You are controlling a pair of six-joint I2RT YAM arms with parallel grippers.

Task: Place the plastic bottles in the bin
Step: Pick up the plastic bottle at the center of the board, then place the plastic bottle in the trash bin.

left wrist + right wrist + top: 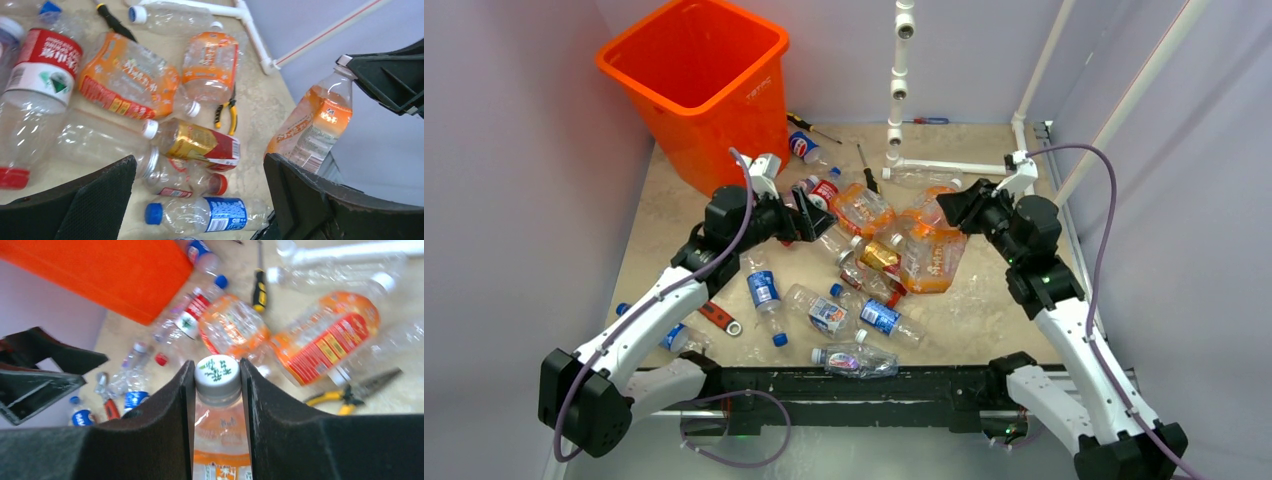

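Observation:
Several plastic bottles lie in a heap mid-table, among them a gold-and-red labelled one (200, 142), a blue-capped one (210, 214) and a crushed orange one (130, 75). My right gripper (216, 372) is shut on the white cap of an orange-tinted bottle (220, 440). That bottle (312, 125) hangs at a slant, lifted off the table at the right of the heap. My left gripper (200, 162) is open and hovers over the heap's left side (809, 215), holding nothing. The orange bin (694, 80) stands at the far left, behind the left gripper.
A white pipe frame (900, 80) rises at the back centre. Yellow-handled pliers (226, 112) and a black screwdriver (259, 290) lie among the bottles. A red-handled wrench (719, 317) lies by the left arm. More bottles are scattered near the front edge (856, 360).

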